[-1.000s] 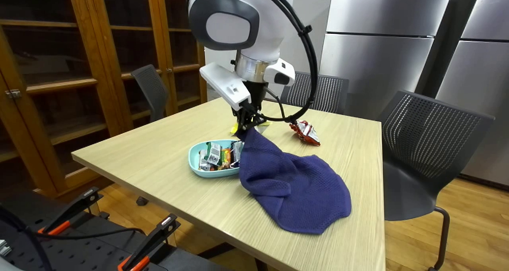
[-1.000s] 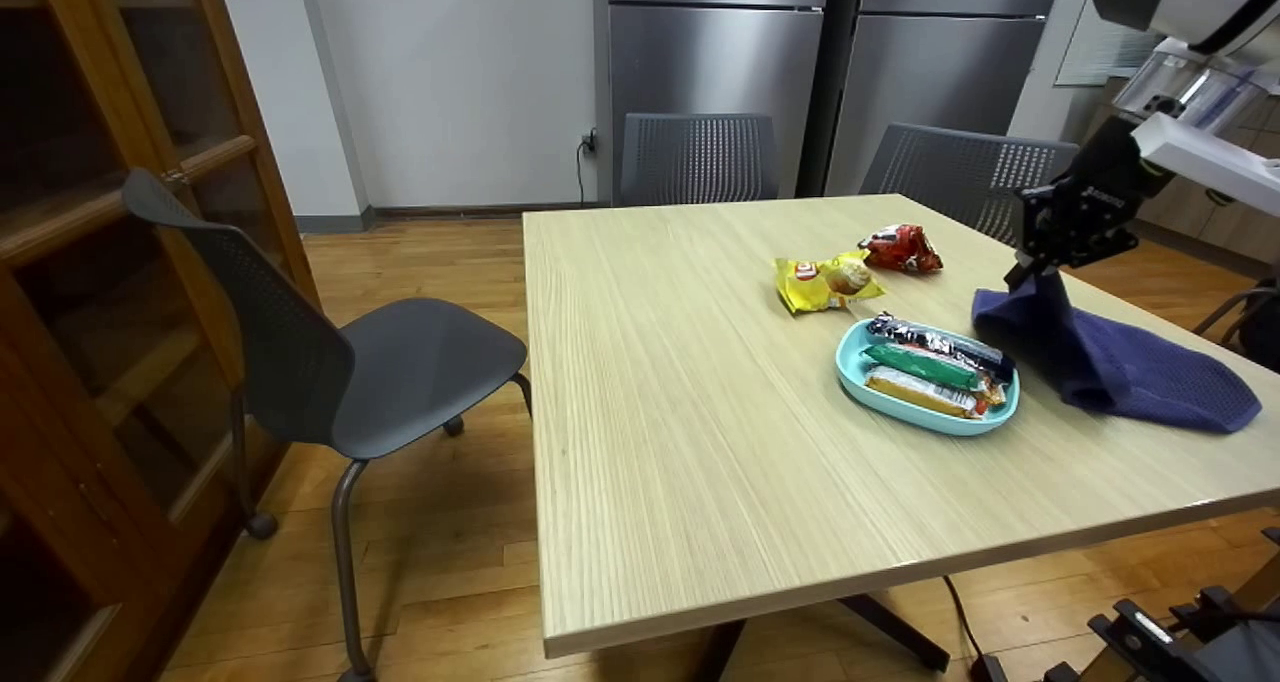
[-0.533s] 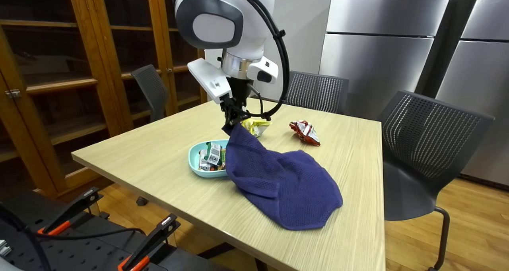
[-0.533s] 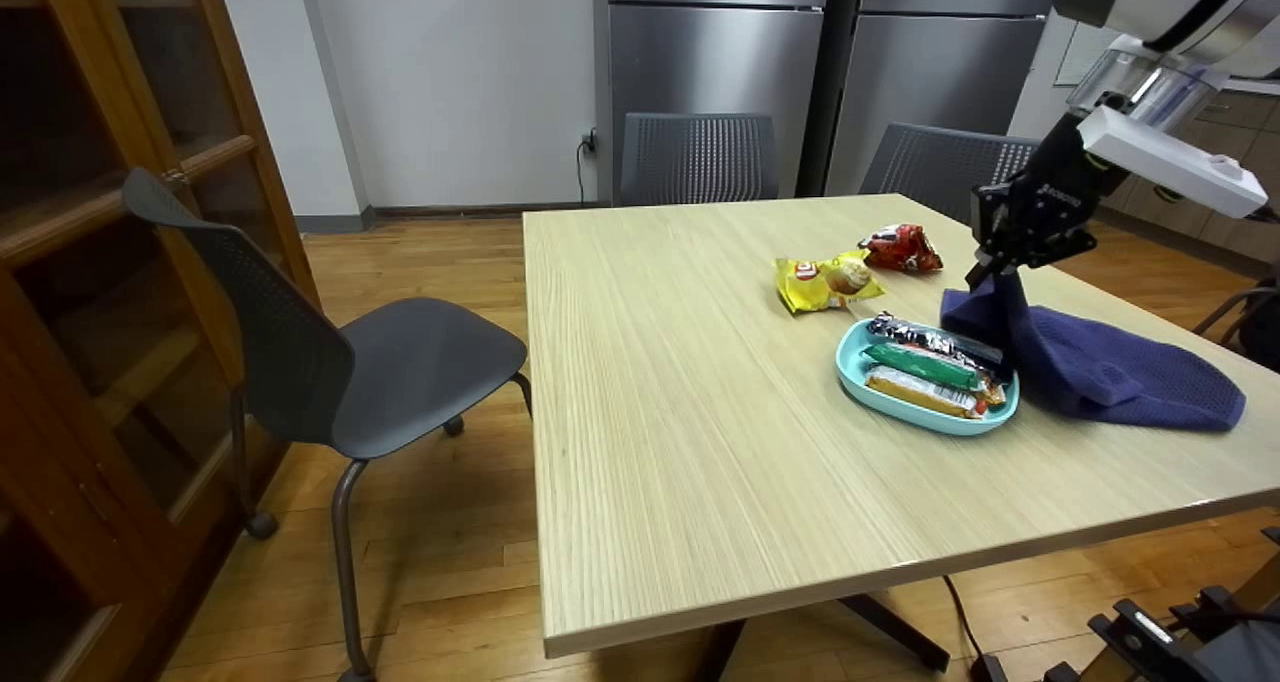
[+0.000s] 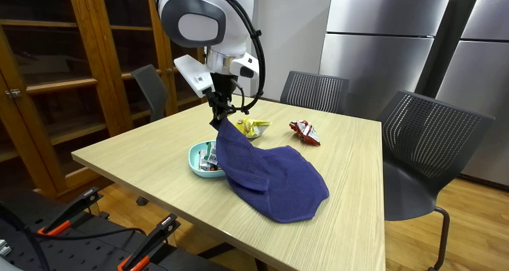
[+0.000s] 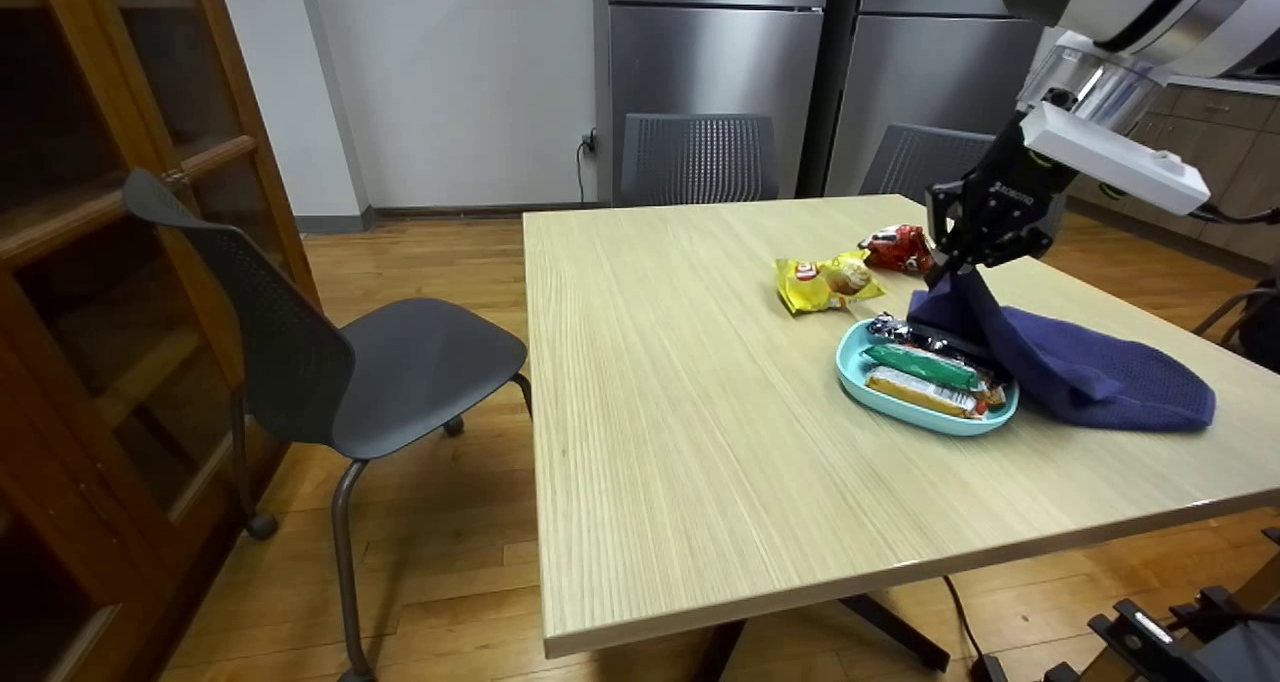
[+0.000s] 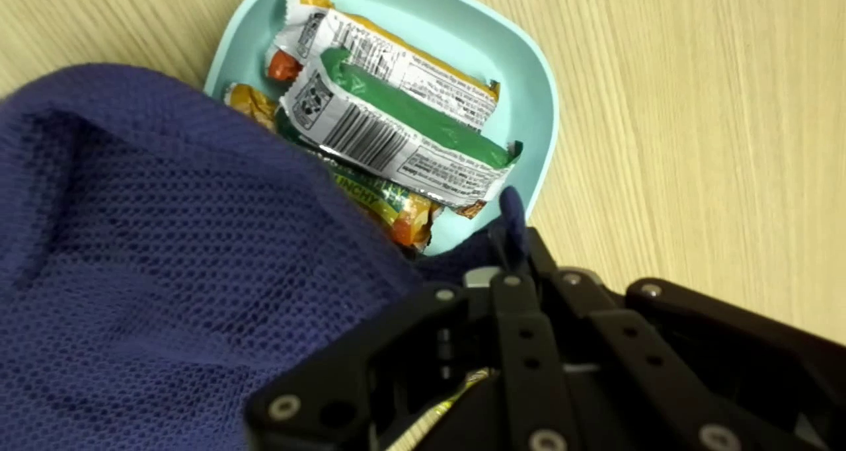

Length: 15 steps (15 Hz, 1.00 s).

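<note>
The cloth (image 5: pixel 274 187) is dark purplish blue with a dimpled, waffle-like weave, and one end of it is pinched aloft by the gripper (image 7: pixel 522 249), rising in a steep fold. The rest trails down and lies spread and softly creased on the table (image 5: pixel 151 159), just beside the pale-blue tray (image 7: pixel 529 107). In the wrist view its raised part hides one side of that tray; whether they touch cannot be made out.
</note>
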Each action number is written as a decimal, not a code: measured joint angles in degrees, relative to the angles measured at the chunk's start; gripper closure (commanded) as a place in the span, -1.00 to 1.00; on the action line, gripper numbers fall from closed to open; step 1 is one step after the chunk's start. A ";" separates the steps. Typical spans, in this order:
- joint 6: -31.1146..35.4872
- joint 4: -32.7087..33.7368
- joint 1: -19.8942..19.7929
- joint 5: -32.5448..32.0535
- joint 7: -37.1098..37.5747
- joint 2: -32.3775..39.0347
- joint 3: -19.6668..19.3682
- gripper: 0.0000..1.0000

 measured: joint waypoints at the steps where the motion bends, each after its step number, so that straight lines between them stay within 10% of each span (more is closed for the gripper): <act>1: 0.42 -0.03 0.81 -0.10 0.91 0.00 0.05 0.99; 15: 6.74 -1.90 10.45 -15.26 23.06 0.00 1.30 0.99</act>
